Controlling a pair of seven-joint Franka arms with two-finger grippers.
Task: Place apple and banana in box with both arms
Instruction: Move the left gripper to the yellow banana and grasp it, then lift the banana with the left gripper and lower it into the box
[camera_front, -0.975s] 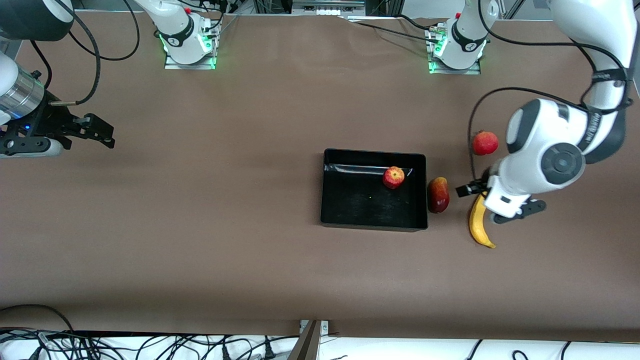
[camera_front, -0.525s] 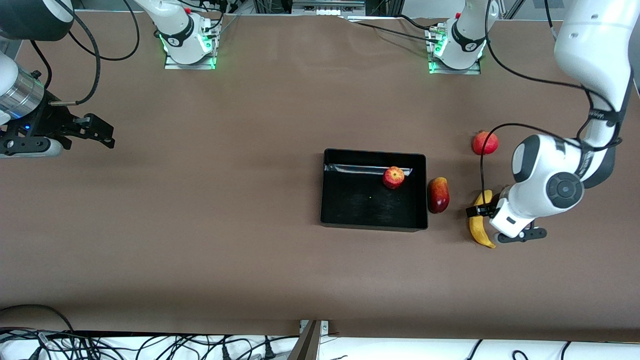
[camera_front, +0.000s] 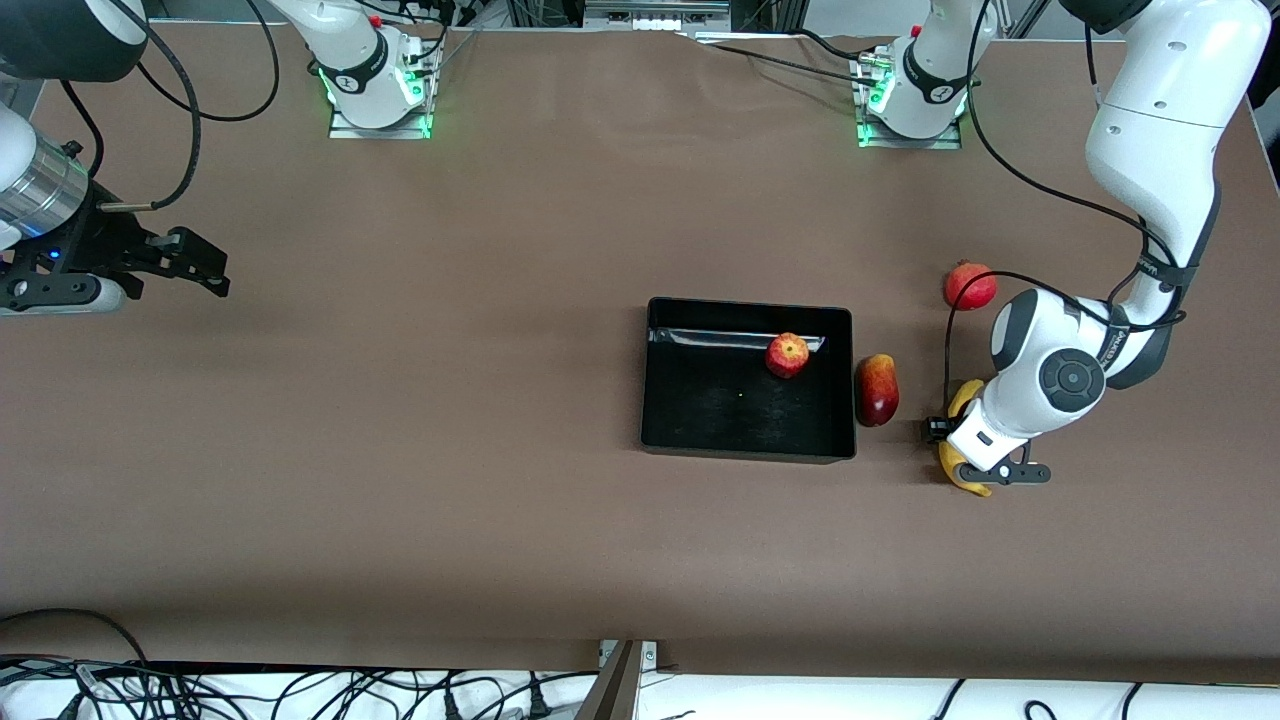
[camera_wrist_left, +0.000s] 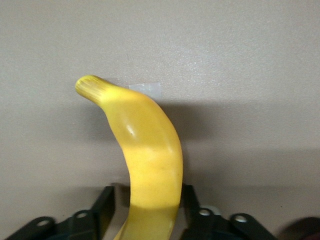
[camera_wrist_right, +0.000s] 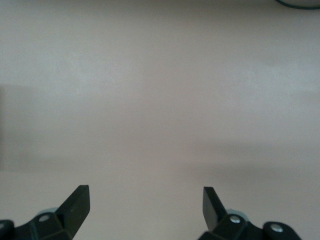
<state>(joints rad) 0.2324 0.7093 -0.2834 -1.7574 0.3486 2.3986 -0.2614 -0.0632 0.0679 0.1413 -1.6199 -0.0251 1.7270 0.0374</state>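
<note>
Pinching the banana beside the box, left hand; right hand waits spread (bare table below).

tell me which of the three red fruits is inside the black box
The small apple with yellowish patches, in the box. The elongated red-and-yellow fruit lies on the table just outside its wall; the round red fruit sits toward the left arm's end.

White jointed arms with grey round joint caps, black looping cables — black two-finger tools, bases glowing green.
</note>
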